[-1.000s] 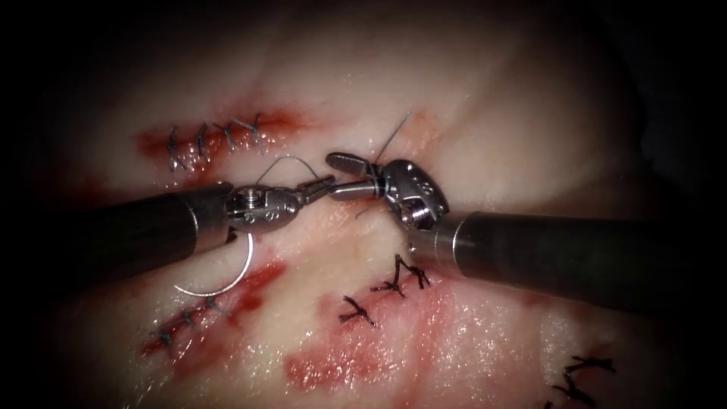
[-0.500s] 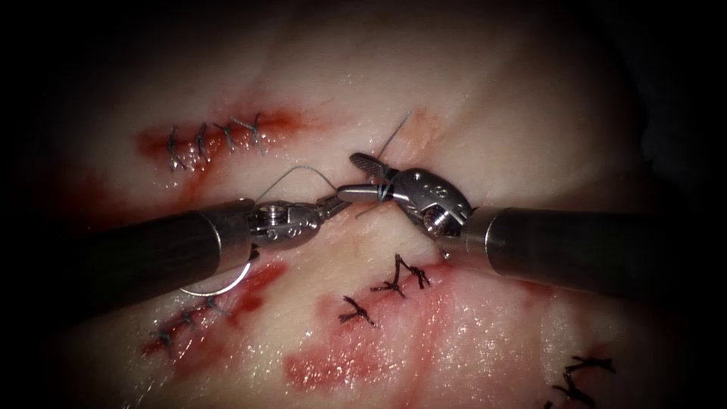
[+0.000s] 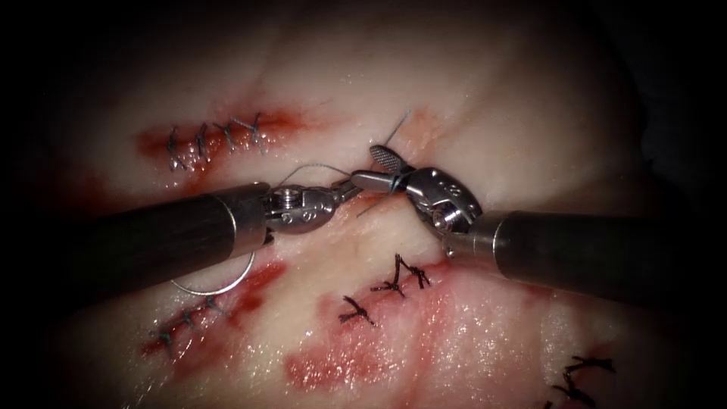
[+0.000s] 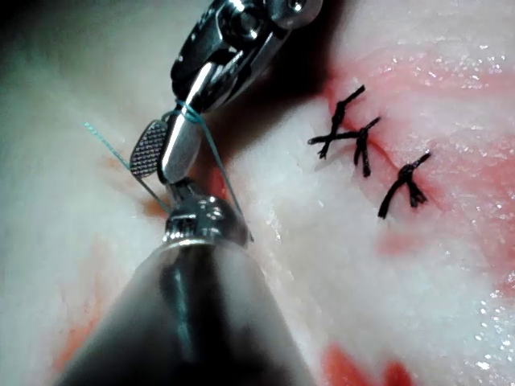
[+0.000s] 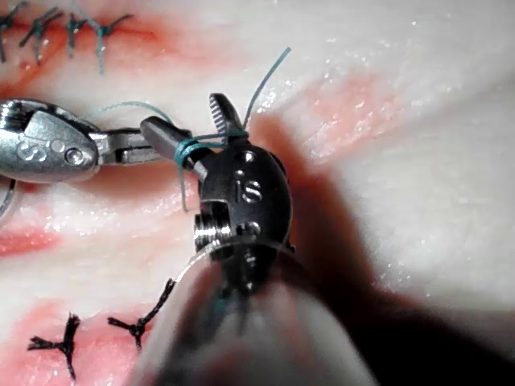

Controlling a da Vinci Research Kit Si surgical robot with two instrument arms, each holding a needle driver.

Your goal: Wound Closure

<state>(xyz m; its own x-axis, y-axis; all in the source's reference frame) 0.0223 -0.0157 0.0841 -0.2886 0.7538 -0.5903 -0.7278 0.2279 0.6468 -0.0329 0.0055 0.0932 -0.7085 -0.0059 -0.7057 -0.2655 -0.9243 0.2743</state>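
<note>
My left tool [image 3: 348, 186] comes in from the left with its jaws shut on the thread [image 3: 307, 171], which arcs back over its wrist. Tip to tip with it, the right tool [image 3: 366, 165] has its jaws open, holding nothing. A turn of thread [image 3: 394, 182] is wrapped around the base of those jaws; the right wrist view shows this teal loop [image 5: 189, 148] and the left tool [image 5: 145, 151] beside it. A short thread tail [image 3: 397, 129] rises from the tissue [image 3: 485, 113] just behind. The curved needle [image 3: 219, 282] lies free on the tissue under the left shaft, not in the tissue.
Finished rows of stitches sit at the upper left [image 3: 216, 138] and lower left [image 3: 185, 318]. Dark knots [image 3: 397, 279] lie below the right shaft, and more at the lower right [image 3: 579, 379]. Red fluid [image 3: 341, 363] stains the tissue in front.
Both tools have shifted to the right, the left one following the right. The right jaws have lifted and stayed open with the thread wrapped on them. The arc of thread has flattened.
</note>
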